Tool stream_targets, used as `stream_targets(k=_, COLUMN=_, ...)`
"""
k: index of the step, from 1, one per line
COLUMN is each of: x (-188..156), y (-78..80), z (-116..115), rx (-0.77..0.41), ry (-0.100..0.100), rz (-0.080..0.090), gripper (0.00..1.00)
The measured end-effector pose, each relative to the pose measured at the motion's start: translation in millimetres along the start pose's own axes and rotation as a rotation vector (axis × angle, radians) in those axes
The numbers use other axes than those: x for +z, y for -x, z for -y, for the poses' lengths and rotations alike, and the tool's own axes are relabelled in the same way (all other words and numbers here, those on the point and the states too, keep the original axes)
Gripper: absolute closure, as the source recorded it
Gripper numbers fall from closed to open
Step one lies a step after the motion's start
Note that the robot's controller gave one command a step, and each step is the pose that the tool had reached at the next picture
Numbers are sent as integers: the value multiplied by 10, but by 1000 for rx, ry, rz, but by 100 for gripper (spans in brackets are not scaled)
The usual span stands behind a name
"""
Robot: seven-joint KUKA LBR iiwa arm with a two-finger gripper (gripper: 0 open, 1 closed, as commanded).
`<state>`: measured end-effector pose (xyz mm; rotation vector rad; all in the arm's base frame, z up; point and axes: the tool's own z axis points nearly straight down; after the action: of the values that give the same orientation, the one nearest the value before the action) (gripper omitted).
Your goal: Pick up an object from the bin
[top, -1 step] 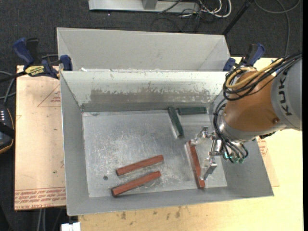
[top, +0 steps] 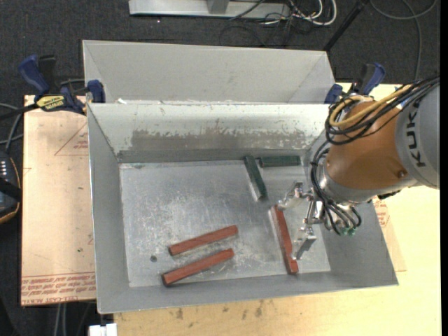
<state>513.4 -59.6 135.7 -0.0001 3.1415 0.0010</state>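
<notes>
My gripper (top: pixel 297 222) hangs low over the right side of the bin with its fingers spread apart. One fingertip (top: pixel 288 201) is near the upper end of a narrow red-brown bar (top: pixel 285 240) that lies lengthwise on the floor. The other fingertip (top: pixel 306 244) stands just right of that bar's lower half. The bar rests on the floor and is not lifted. A dark green bar (top: pixel 255 179) lies slanted just behind and left of the gripper.
A second dark green bar (top: pixel 278 162) lies along the foot of the back wall. Two red-brown bars (top: pixel 203 241) (top: pixel 198 267) lie side by side at the front middle. The arm's orange cover and cables hang over the bin's right wall.
</notes>
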Motion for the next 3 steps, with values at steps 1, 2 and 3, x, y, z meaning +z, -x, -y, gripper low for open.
stream_targets(k=1, x=602, y=-124, z=465, rx=-273, ry=-6, rz=14, gripper=100)
stream_targets(k=2, x=603, y=-123, z=464, rx=-273, ry=-6, rz=14, gripper=100)
stream_targets(k=3, x=64, y=-89, z=402, rx=-283, ry=2, rz=-3, gripper=100)
